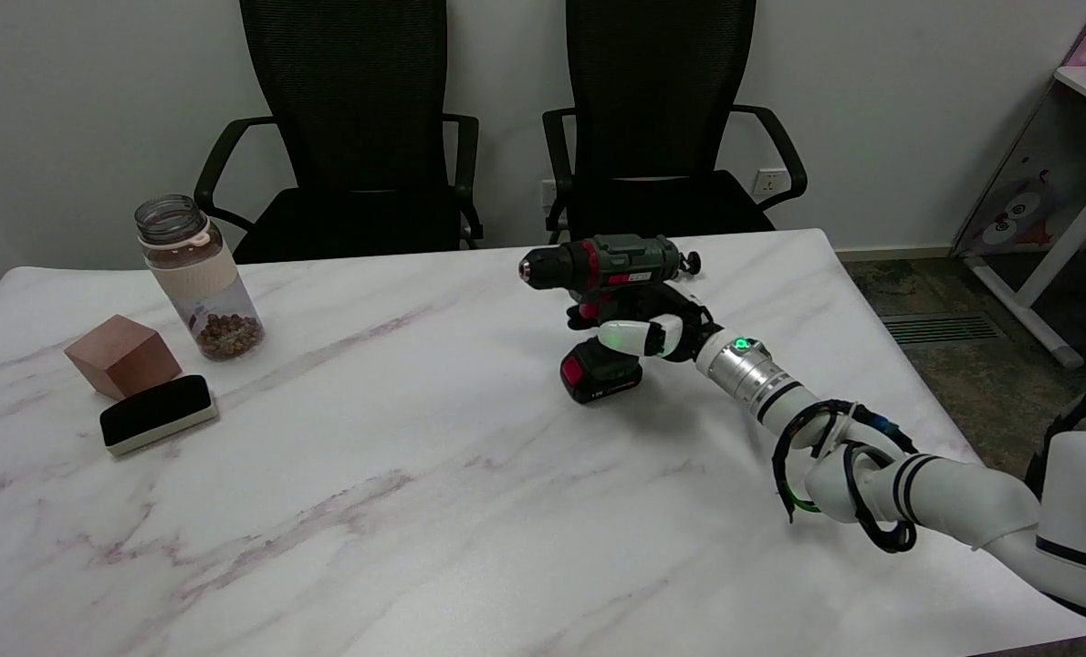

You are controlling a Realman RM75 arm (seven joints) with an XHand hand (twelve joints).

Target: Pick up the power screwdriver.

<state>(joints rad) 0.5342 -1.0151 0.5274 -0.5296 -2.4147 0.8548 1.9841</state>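
Note:
The power screwdriver (611, 265) is dark green and black with red trim, standing upright on its battery base (600, 374) near the table's far right, chuck pointing left. My right hand (657, 330) wraps around its handle from the right, fingers curled on the grip between the body and the battery. The handle itself is mostly hidden by the hand. The battery base still appears to rest on the tabletop.
A glass jar (196, 274) with brown bits, a wooden cube (121, 354) and a black-and-white eraser block (156, 412) stand at the table's left. Two black office chairs (360, 128) line the far edge. The marble table's right edge (881, 319) is close to the arm.

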